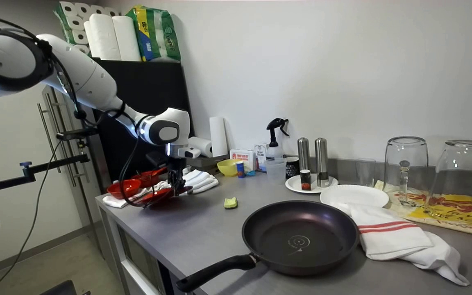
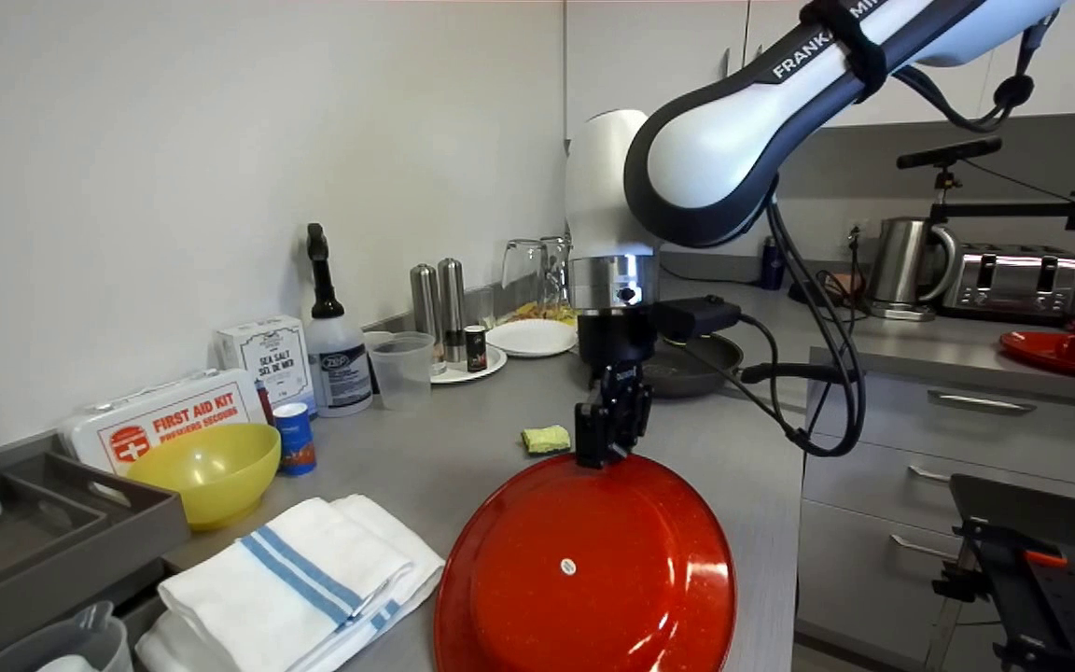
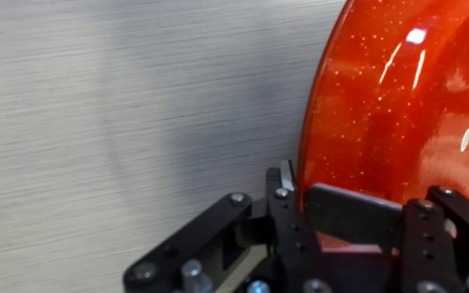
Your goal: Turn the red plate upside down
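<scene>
A: ok so where's this flip at? Is the red plate (image 2: 603, 523) over yet or nah?

B: Mostly, I'd say. In an exterior view its bottom faces up, little round sticker (image 2: 568, 567) and all. That's the big part done imo.

A: Nice. Where is it exactly?

B: Down by the end corner of the tabletop (image 2: 472, 453), between the folded towels (image 2: 314, 560) and the long edge away from the wall (image 2: 174, 168). The sponge (image 2: 546, 440) is just past its far rim.

A: And the fingers (image 3: 350, 213), have they let go?

B: Nope, clamped on the rim, on the side toward the frying pan (image 1: 314, 231). Wrist view has the rim running between them, one finger on each face.

A: So it's not lying flat?

B: Doesn't look it. I read it as tilted, held side up off the tabletop. Near side gets cut off in that same exterior view, so I can't tell if the low rim is touching down.

A: What's left then?

B: My guess: lower the held side so it lies bottom-up, then let go and back off. None of that's done yet. I'd call it nearly there, not finished.
</scene>
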`<state>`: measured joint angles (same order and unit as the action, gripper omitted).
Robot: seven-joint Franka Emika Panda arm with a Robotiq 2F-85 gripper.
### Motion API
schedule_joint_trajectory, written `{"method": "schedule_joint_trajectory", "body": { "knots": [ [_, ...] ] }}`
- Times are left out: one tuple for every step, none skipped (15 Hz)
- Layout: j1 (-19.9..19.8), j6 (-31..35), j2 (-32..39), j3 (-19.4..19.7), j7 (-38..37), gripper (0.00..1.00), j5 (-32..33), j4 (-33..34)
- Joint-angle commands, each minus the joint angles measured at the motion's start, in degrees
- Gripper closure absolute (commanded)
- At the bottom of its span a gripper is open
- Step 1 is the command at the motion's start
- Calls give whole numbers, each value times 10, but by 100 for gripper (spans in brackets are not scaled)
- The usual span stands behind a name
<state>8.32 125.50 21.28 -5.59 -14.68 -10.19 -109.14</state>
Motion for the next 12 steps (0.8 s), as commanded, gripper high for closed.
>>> {"method": "schedule_joint_trajectory", "body": {
  "knots": [
    [22, 27, -3, 19, -50, 95, 56, -8],
    [30, 37, -3, 26, -66, 95, 82, -12],
    [38, 46, -2, 33, -85, 95, 110, -15],
    [42, 47, 2, 38, -100, 95, 129, -15],
    [47, 48, 6, 42, -117, 95, 147, -15],
    [51, 48, 11, 47, -133, 95, 161, -15],
    [56, 47, 16, 51, -149, 95, 174, -14],
    [60, 43, 22, 55, -164, 95, 187, -13],
    [63, 42, 26, 59, -176, 95, 197, -12],
    [66, 40, 31, 63, -189, 95, 206, -11],
    [69, 38, 34, 66, -200, 95, 212, -10],
    [70, 36, 36, 68, -209, 95, 216, -10]
  ]
}}
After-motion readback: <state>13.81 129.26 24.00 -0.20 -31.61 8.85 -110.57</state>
